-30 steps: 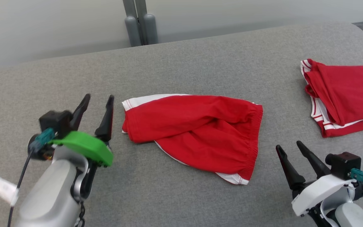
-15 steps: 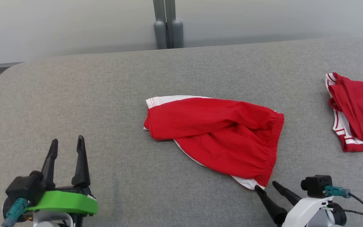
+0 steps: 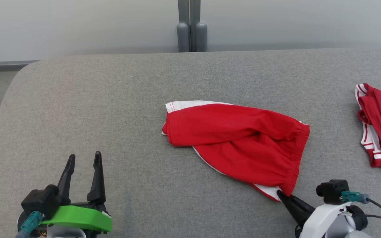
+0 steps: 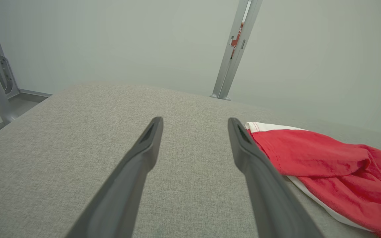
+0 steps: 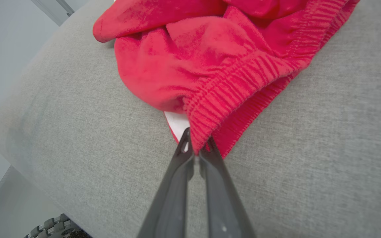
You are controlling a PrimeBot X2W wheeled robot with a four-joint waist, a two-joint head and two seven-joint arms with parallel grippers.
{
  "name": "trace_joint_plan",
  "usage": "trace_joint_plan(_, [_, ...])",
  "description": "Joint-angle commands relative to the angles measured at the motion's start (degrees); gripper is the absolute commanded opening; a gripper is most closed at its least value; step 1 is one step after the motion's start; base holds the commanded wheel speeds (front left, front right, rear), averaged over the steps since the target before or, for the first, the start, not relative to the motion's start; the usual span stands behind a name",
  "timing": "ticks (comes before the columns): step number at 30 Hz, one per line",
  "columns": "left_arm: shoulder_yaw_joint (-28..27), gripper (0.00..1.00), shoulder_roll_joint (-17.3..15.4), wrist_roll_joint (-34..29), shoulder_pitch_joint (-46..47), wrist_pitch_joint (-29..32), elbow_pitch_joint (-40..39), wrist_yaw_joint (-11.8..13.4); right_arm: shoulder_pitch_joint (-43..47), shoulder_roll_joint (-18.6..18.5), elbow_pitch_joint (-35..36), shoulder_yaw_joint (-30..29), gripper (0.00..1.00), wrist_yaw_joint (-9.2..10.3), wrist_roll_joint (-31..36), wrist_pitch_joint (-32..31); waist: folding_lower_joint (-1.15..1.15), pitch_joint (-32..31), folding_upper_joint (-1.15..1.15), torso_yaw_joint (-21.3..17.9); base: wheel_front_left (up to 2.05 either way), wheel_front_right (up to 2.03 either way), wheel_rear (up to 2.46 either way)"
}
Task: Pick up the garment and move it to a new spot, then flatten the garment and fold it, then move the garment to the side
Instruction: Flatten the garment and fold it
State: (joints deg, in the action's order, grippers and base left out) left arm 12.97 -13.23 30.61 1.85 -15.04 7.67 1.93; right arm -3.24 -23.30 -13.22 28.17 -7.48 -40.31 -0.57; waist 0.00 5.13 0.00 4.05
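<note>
Red garment [image 3: 240, 145] with white trim, spread loosely on the grey table [image 3: 111, 109]. Near corner of its elastic waistband [image 5: 243, 76] pinched between the closed fingers of the right hand [image 3: 280, 193]. Left hand [image 3: 84, 154] well apart from the garment's white-hemmed end, fingers wide, holding nothing. Further red-and-white clothing [image 3: 380, 132] well apart from the garment, beyond its waistband side, lying folded on the same table.
</note>
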Motion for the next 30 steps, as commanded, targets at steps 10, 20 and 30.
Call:
trace_joint_plan(10, [0.57, 1.00, 0.50, -1.05, 0.02, -0.15, 2.37, -1.34, 4.43, -13.99, 5.58, -1.78, 0.00, -0.02, -5.12, -1.67, 0.00, -0.65, 0.00, -2.53, 0.00, 0.00, 0.00])
trace_joint_plan(20, [1.40, 1.00, -0.01, -1.04, 1.72, 0.44, 3.38, -1.38, 3.07, -18.23, 4.90, -4.67, 1.00, -0.02, -7.93, -3.96, 0.00, -0.29, 0.00, -3.73, 0.00, 0.00, 0.00])
trace_joint_plan(30, [6.42, 1.00, -1.00, -0.60, 4.63, 9.11, 4.82, -4.39, 5.20, -17.85, 7.36, -16.98, 1.00, -0.03, -3.02, -6.69, 0.00, -1.00, 0.00, -4.96, 0.00, 0.00, 0.00])
